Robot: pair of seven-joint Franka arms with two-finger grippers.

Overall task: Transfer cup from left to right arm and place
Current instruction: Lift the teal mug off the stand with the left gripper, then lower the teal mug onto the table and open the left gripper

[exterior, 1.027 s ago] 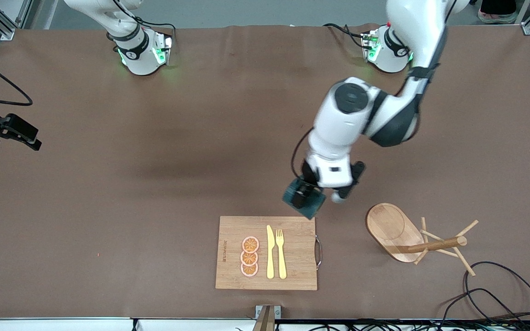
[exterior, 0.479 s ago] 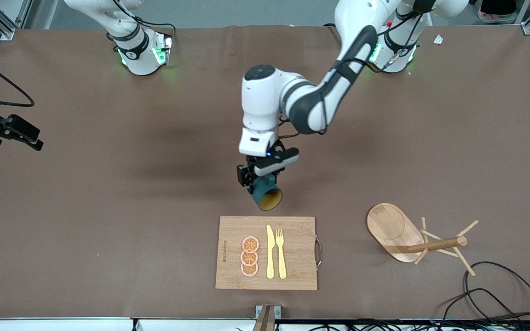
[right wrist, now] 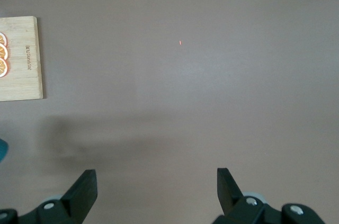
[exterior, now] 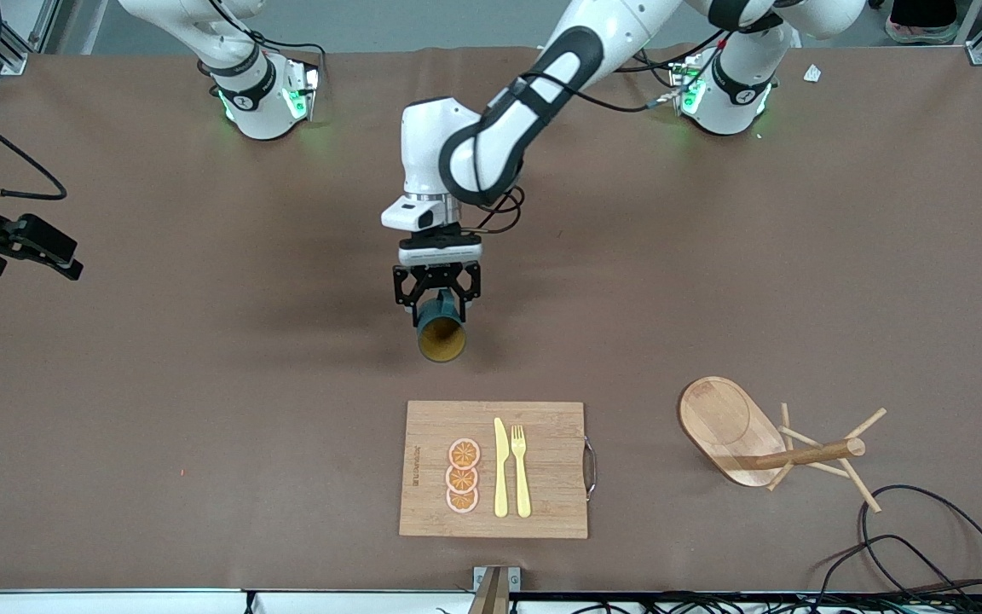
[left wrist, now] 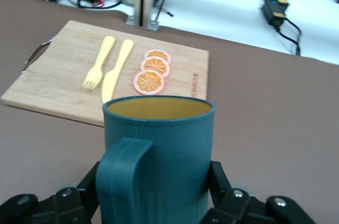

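My left gripper is shut on the dark teal cup and holds it in the air over the middle of the table. The cup lies on its side, its tan-yellow mouth toward the front camera. In the left wrist view the cup fills the space between the fingers, handle toward the camera. My right gripper waits open and empty over the right arm's end of the table; its wrist view shows the gripper above bare brown table.
A wooden cutting board with three orange slices, a yellow knife and a yellow fork lies nearer the front camera than the cup. A wooden mug rack stands toward the left arm's end. Black cables lie beside it.
My left arm has swung the cup from over the board's corner toward the right arm's end, to over the table's middle. The cup has turned so its mouth faces the front camera.
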